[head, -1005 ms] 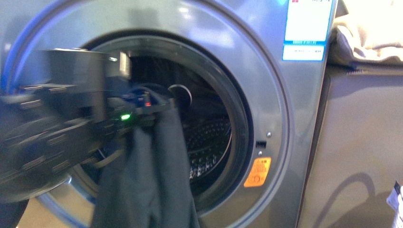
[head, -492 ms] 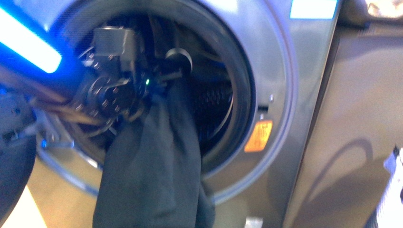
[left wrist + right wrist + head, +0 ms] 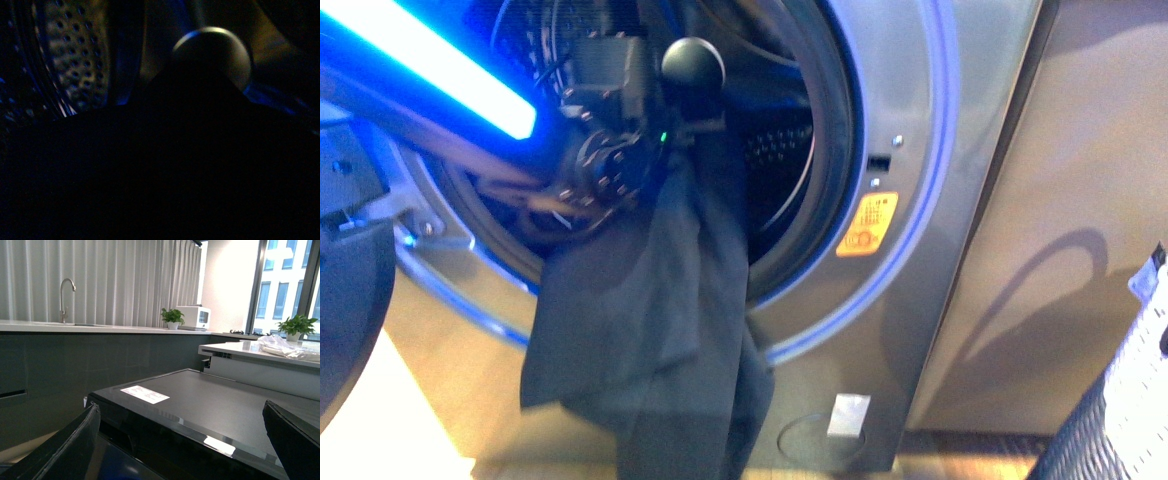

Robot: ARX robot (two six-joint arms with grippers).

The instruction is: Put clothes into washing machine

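nearest, the dark navy soft fabric garment (image 3: 650, 320) hangs in a long fold from the left claw (image 3: 682, 125), which looks pinched shut on its top edge. the loose end drops past the black porthole rim (image 3: 825, 200) and down the front of the grey-silver front-loading washing machine (image 3: 920, 300), nearly to the floor. over the last second the left arm, with its glowing blue light strip (image 3: 430, 70), has pushed up and forward. the claw that was at the mouth now sits inside the opening, and the gathered top of the garment has gone in with it. i judge the feeding step under way but not finished, since most of the cloth is still outside. beyond the claw the perforated steel drum (image 3: 780, 150) shows bare metal, with no cloth lying in it that i can see. a woven basket (image 3: 1110, 440) pokes in at the lower right corner, its contents out of sight. the left wrist view is dark. the right claw (image 3: 180, 405) is elsewhere, its fingers spread wide with nothing between them, facing a dark flat-topped appliance (image 3: 225, 400) and a kitchen counter (image 3: 100, 327).
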